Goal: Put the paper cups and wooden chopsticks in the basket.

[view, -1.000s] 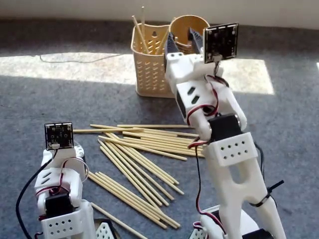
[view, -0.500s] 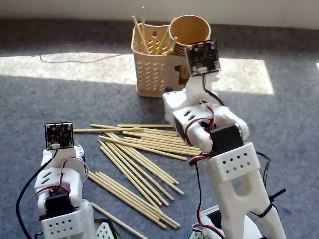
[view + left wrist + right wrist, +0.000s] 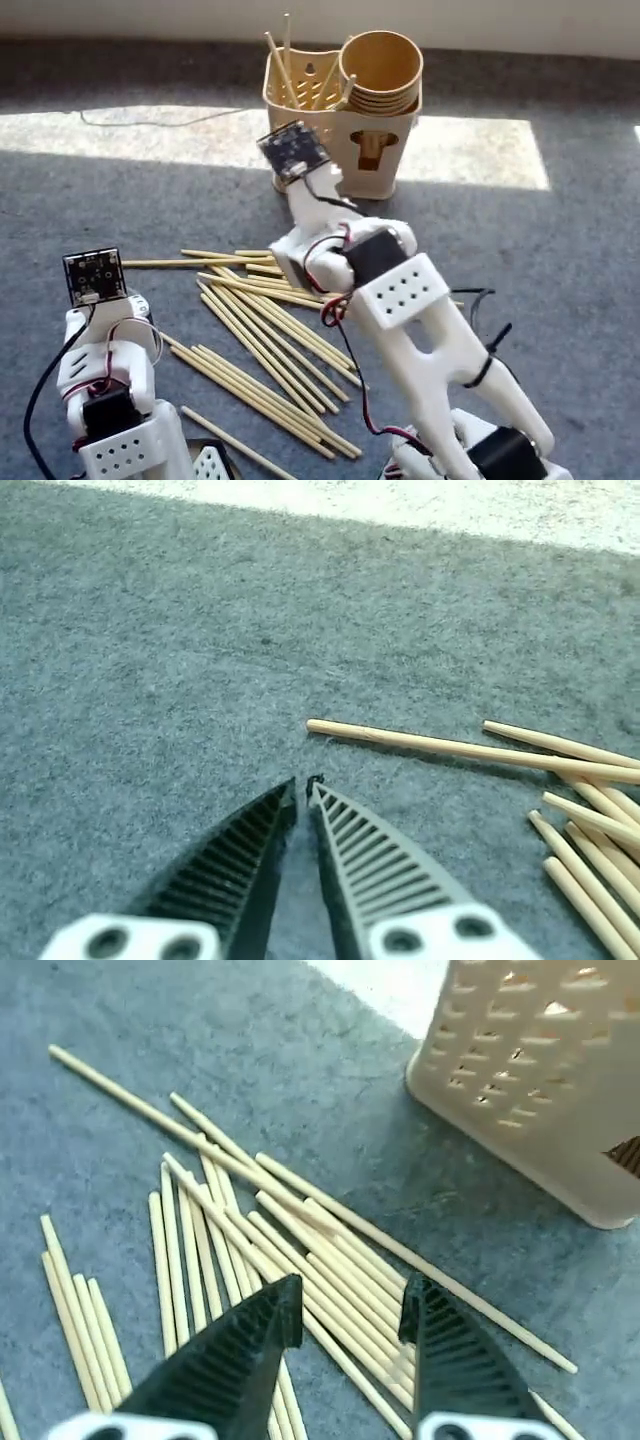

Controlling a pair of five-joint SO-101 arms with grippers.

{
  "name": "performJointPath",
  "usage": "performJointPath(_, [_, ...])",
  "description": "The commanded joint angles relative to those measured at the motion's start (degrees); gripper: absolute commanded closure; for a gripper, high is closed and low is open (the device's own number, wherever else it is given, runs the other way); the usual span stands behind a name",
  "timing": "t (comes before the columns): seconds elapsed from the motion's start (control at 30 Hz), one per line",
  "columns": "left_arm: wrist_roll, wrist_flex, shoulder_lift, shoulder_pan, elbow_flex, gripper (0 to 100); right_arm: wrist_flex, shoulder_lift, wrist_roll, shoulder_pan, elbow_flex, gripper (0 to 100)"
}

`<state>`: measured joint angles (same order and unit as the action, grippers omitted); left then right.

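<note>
At 7 o'clock in the high view, the white left arm (image 3: pixel 100 370) stands on the grey carpet (image 3: pixel 150 200). The left gripper (image 3: pixel 303 785) has its black ribbed jaws drawn almost tip to tip with nothing between them, just short of the end of one loose stick. The pale wooden chopsticks (image 3: pixel 270 330) lie scattered flat at the centre, at about 2 o'clock from that arm. At 12 o'clock from the scatter, the cream perforated plastic basket (image 3: pixel 300 105) stands upright. A few sticks are propped inside it, and the tan paper cups (image 3: pixel 382 65) sit stacked in its 3 o'clock side. The white right arm (image 3: pixel 420 310) reaches in from 5 o'clock. The right gripper (image 3: pixel 350 1305) hangs over the scatter, its jaws partly open and empty.
</note>
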<state>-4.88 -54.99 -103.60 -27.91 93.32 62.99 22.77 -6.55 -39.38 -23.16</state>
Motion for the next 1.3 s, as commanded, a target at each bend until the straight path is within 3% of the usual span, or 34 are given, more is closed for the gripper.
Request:
performJointPath(0.0, [-0.35,-0.09,-0.66,-1.63,-1.98,96,-1.27,-3.21,-4.22,-5.05,2.42,83.3])
performJointPath(0.33, [-0.35,0.26,-0.66,-5.23,-2.07,96,-9.27,-14.99,-6.77,-12.35,2.42,86.5])
performJointPath(0.8, [-0.35,0.26,-0.66,-4.79,-2.07,96,-19.30,-27.56,-11.60,-12.00,2.42,87.2])
performJointPath(1.1, [-0.35,0.26,-0.66,-4.79,-1.98,96,-19.12,-35.12,-11.43,-9.01,8.40,87.2])
performJointPath(1.27, [-0.35,0.26,-0.66,-4.79,-1.98,96,-19.03,-38.29,-11.52,-8.57,9.54,93.1])
